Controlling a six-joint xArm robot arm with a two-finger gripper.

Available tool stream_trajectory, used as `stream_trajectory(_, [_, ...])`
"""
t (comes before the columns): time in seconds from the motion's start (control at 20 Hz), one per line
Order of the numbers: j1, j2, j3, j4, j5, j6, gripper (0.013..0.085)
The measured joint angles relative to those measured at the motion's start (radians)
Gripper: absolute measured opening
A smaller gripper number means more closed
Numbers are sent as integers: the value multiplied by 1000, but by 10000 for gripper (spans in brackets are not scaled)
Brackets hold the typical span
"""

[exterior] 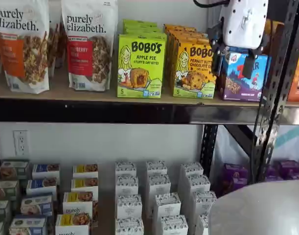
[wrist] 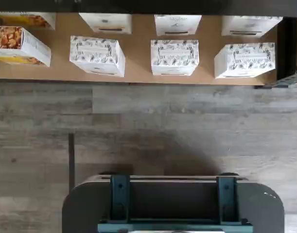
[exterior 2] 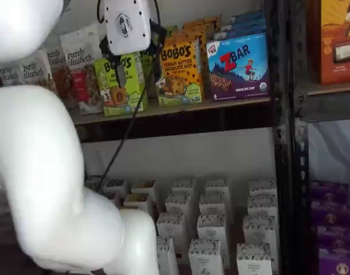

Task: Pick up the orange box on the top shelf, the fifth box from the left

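Note:
The orange box (exterior: 193, 68) (exterior 2: 177, 69) stands upright on the top shelf (exterior: 90, 111) (exterior 2: 180, 109), between a lime-green Bobo's box and a blue ZBar box. My gripper (exterior: 233, 66) (exterior 2: 134, 71) hangs from above in front of the shelf in both shelf views. Its white body is up high and its two black fingers (exterior: 248, 66) point down. A plain gap shows between them, so it is open and holds nothing. It is clear of the orange box. The wrist view shows the fingers but not the orange box.
A lime-green Apple Pie box (exterior: 141, 63), a ZBar box (exterior: 242, 81) and granola bags (exterior: 22, 46) share the top shelf. Small white boxes (exterior: 159, 196) (wrist: 175, 57) fill the lower level. A black upright (exterior: 274, 98) stands at the right. My white arm (exterior 2: 43, 172) blocks the left.

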State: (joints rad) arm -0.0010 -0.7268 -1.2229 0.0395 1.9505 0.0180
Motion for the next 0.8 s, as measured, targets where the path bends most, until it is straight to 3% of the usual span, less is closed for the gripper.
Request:
stream_trajectory(0.2, [-26,-38,38,33,-68,-16,850])
stream_trajectory(0.45, [-44,-32,34,57,-62,-26,850])
stream_trajectory(0.65, [-9,-17,45,10,-51,-8,850])
stream_trajectory(0.8, [-4,-31,83,-4,-108,-7,850])
